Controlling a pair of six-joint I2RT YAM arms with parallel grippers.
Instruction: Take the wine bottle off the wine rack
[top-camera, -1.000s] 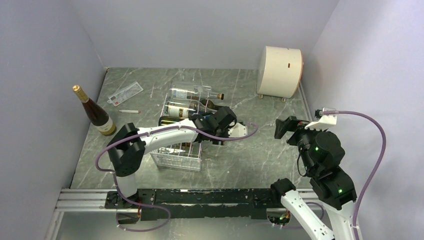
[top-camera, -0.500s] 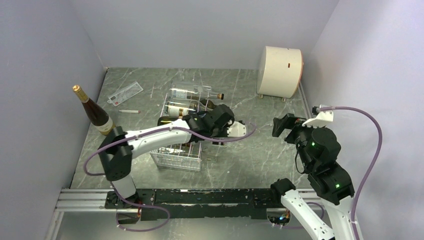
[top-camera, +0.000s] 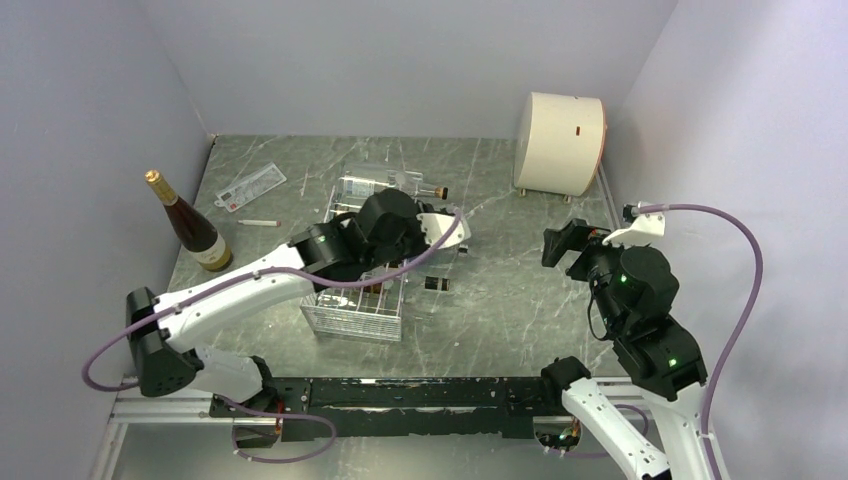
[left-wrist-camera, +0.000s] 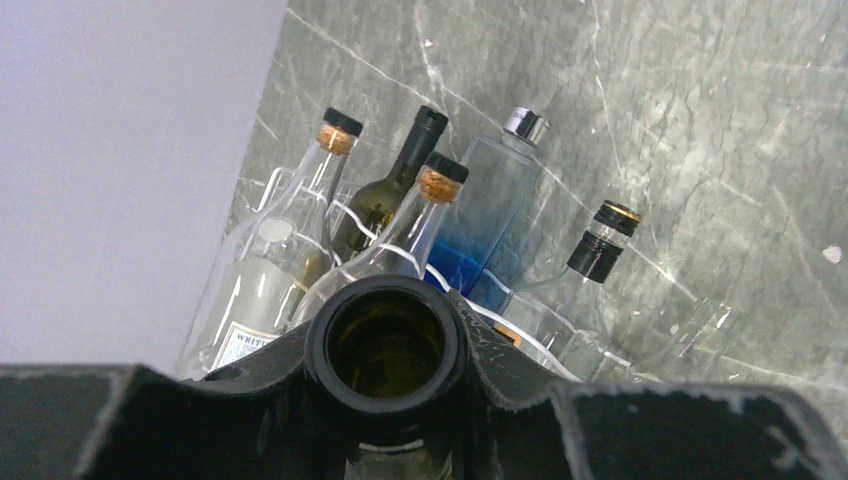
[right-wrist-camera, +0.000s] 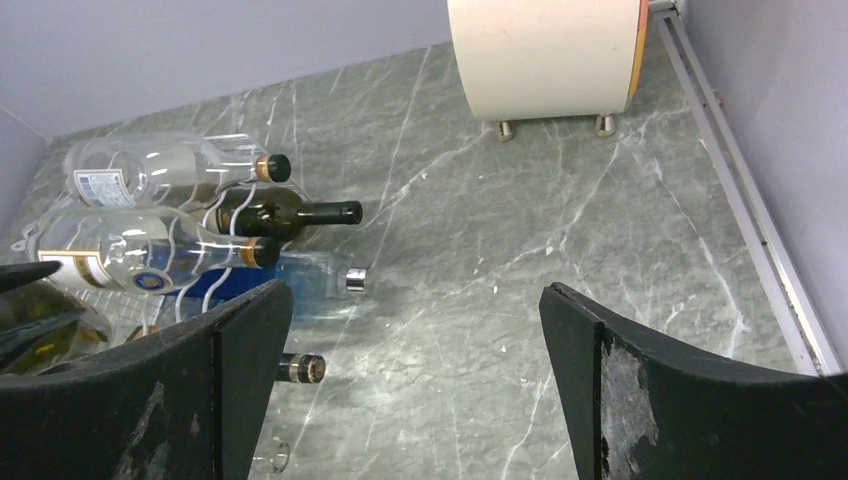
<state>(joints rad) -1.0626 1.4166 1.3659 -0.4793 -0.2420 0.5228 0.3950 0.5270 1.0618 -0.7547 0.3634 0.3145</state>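
My left gripper (top-camera: 388, 226) is shut on the neck of a dark green wine bottle; its open mouth (left-wrist-camera: 385, 345) shows between the fingers in the left wrist view, and its body is hidden under the arm. The gripper hangs over the white wire wine rack (top-camera: 350, 312), which holds several lying bottles (left-wrist-camera: 395, 195). The rack's wavy wires (right-wrist-camera: 215, 290) also show in the right wrist view. My right gripper (top-camera: 563, 247) is open and empty above the table right of the rack; its fingers stand wide apart (right-wrist-camera: 415, 300).
A cream drum (top-camera: 560, 130) stands at the back right. A brown bottle (top-camera: 190, 230) stands upright at the left wall. A card (top-camera: 250, 187) and a pen (top-camera: 258, 222) lie behind the rack's left. A clear bottle's capped neck (top-camera: 437, 284) lies right of the rack.
My left arm has swung back and left, carrying the gripper from the rack's right edge up over the rack. The right gripper has shifted slightly.
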